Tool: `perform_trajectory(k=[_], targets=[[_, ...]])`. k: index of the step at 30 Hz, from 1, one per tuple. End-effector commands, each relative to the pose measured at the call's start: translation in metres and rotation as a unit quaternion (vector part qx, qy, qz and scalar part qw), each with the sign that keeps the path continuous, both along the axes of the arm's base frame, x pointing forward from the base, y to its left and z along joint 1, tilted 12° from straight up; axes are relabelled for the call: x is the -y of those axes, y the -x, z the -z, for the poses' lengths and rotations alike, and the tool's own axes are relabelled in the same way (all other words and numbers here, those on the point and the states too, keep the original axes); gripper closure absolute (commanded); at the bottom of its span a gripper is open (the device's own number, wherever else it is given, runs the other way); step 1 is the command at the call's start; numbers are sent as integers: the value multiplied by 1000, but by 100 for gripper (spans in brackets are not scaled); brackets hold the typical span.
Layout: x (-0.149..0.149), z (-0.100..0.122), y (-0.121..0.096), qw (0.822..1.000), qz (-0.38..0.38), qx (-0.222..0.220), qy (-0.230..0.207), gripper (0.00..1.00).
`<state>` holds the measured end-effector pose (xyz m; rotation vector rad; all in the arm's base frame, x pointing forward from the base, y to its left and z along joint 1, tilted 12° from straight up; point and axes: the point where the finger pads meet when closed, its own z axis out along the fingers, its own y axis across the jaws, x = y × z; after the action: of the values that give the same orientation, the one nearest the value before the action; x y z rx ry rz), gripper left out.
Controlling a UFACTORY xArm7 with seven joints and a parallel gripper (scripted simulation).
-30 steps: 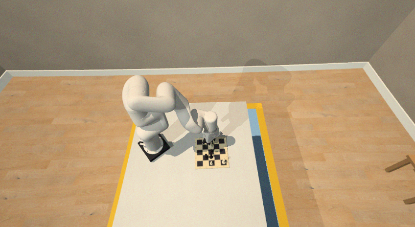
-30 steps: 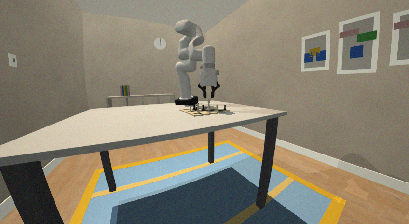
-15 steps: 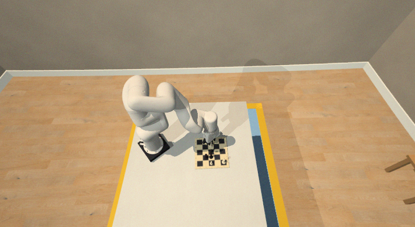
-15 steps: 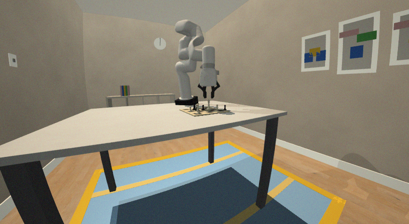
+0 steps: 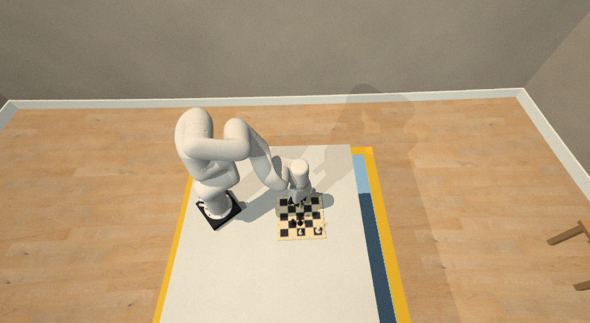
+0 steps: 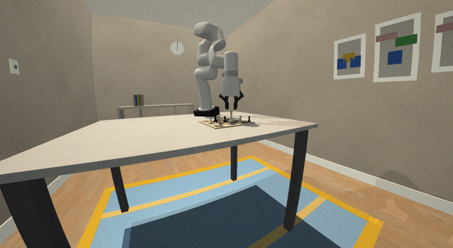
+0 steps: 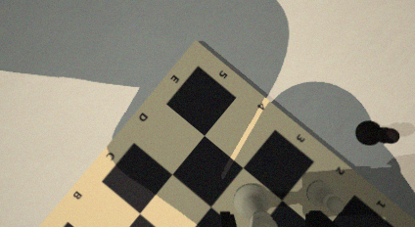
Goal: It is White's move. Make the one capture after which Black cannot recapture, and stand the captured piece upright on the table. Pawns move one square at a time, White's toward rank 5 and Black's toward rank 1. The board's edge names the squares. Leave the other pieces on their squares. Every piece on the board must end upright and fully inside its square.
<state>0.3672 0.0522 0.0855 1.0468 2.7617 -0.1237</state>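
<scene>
My gripper (image 5: 296, 202) (image 6: 231, 106) (image 7: 270, 220) is partly open, with nothing between its fingertips. It hangs just above a tall white piece (image 6: 231, 115) (image 7: 250, 198), which stands upright on D3. A black piece (image 6: 249, 119) (image 7: 368, 133) stands upright on the table beside the board's E edge, near rank 2. A smaller white piece (image 6: 240, 117) (image 7: 318, 189) stands on E2. The board (image 5: 280, 237) (image 7: 187, 66) also holds two white pieces on the A file, one in the corner (image 5: 318, 230) (image 6: 218, 120) and one (image 5: 300, 232) (image 6: 210, 119) further along.
Black pieces (image 5: 293, 223) (image 5: 300, 223) stand on the B file, in front of the gripper in the top view. A black pawn (image 6: 224, 119) stands near the tall white piece. The arm's base (image 5: 218, 210) (image 6: 206, 112) is left of the board. The arm shades the board's E side.
</scene>
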Motion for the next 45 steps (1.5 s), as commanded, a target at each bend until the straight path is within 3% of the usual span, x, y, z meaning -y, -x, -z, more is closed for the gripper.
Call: perform_trajectory(k=[1,17,45], targets=[[1,6,-2,1000,0,1,0,57],[5,36,-7,1000,0,1,0,57],[5,37,-7,1000,0,1,0,57]])
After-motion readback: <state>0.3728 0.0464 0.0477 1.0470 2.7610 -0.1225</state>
